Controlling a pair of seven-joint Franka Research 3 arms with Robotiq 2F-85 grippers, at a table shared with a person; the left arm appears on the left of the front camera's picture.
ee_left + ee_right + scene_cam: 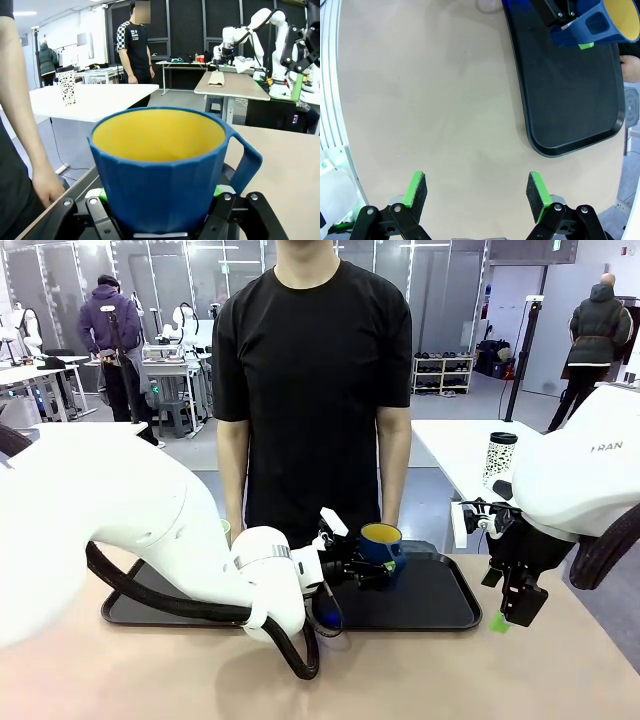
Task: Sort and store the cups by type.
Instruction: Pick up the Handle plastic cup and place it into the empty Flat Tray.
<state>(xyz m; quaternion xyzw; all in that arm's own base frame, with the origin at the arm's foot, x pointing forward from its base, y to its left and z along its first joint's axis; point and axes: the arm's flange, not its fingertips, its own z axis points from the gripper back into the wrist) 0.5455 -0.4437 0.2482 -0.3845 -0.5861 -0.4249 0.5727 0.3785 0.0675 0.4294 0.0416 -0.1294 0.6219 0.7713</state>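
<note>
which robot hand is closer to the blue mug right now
The left hand: it is shut on the blue mug, holding it over the black tray. The right hand hangs open over bare table beyond the tray's right end.

Black tray [440, 608] is lying flat on the tan worktop [420, 680] in front of me. A white black-speckled cup [499, 460] with a black lid is standing upright on a white table [455, 445] behind. A person in a black shirt [312, 370] is standing at the far side.

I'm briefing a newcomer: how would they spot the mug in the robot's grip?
Find the black rectangular tray on the tan table, before the person in black. Above its right half, the left gripper clamps a short dark blue handled mug; its bright yellow inside sets it apart.
</note>
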